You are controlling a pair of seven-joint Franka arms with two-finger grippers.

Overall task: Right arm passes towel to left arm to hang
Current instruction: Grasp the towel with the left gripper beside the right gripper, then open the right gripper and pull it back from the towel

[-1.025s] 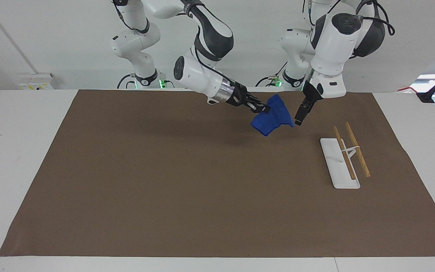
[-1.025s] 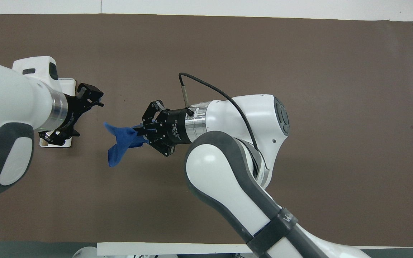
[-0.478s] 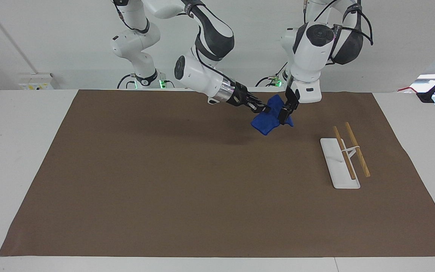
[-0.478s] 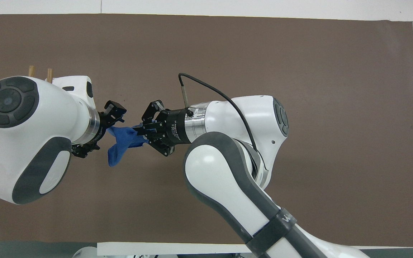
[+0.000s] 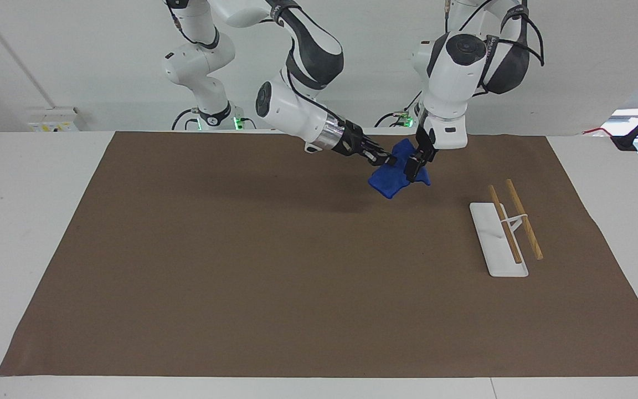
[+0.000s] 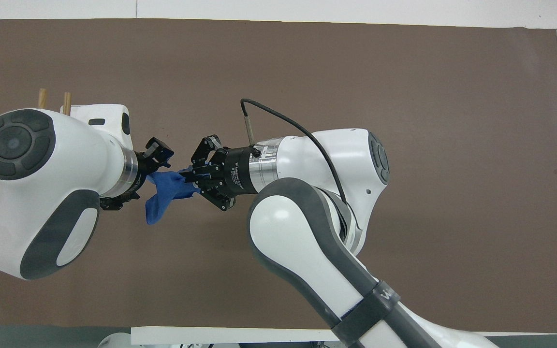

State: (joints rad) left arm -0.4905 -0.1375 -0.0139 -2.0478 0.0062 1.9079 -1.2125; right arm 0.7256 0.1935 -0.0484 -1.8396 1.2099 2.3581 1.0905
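The right gripper (image 5: pixel 390 160) reaches in over the brown mat (image 5: pixel 241 266), its fingers clamped on one edge of the blue towel (image 5: pixel 391 180), which hangs in the air above the mat's robot-side strip, clear of the surface. A second ago the left gripper (image 5: pixel 414 169) hung apart from the cloth, toward the left arm's end of the table; it has since swung in, and it now sits at the towel's free edge, with its fingers straddling the fabric. They are partway through coming together, and I cannot tell whether they already pinch the cloth. By my reading, the hand-over is at the point of the second grip, with the right arm's release still to come. Toward the left arm's end stands the small rack (image 5: pixel 499 239), a white base with two wooden rails, with nothing hung on it yet.

There is small white lettering on the right gripper's black body in the overhead view, but it is too fine to read.
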